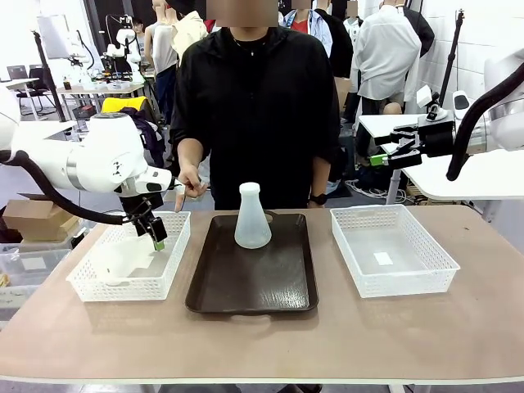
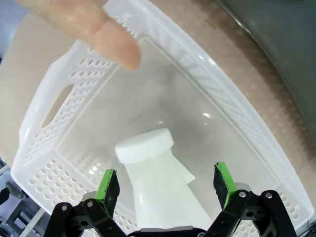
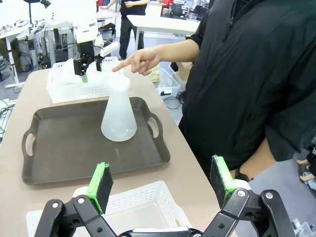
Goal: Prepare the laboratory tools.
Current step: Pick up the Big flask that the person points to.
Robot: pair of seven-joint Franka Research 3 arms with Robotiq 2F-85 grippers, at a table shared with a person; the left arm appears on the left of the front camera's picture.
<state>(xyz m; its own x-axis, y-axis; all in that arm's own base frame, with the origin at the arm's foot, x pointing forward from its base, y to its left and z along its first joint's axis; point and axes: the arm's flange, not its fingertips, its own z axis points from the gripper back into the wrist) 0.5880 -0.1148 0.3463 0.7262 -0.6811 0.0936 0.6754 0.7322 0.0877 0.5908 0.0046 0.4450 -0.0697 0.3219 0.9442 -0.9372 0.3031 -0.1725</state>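
Hovering over left basket (image 2: 54, 106), left gripper (image 2: 167, 185) has jaws spread wide, nothing held. Pads flank first flask (image 2: 153, 168), no contact seen. Flask appears to lie on its side in basket, neck pointing away.

Step judged: pick-up of this flask. Next move needs descent, closure on body, lift clear of basket wall.

Beyond: second flask (image 1: 252, 219) upright on brown tray (image 1: 254, 286). Person's hand (image 1: 190, 184) points toward left basket. Right gripper (image 3: 162, 180) open, empty, raised over right basket (image 1: 405, 285).
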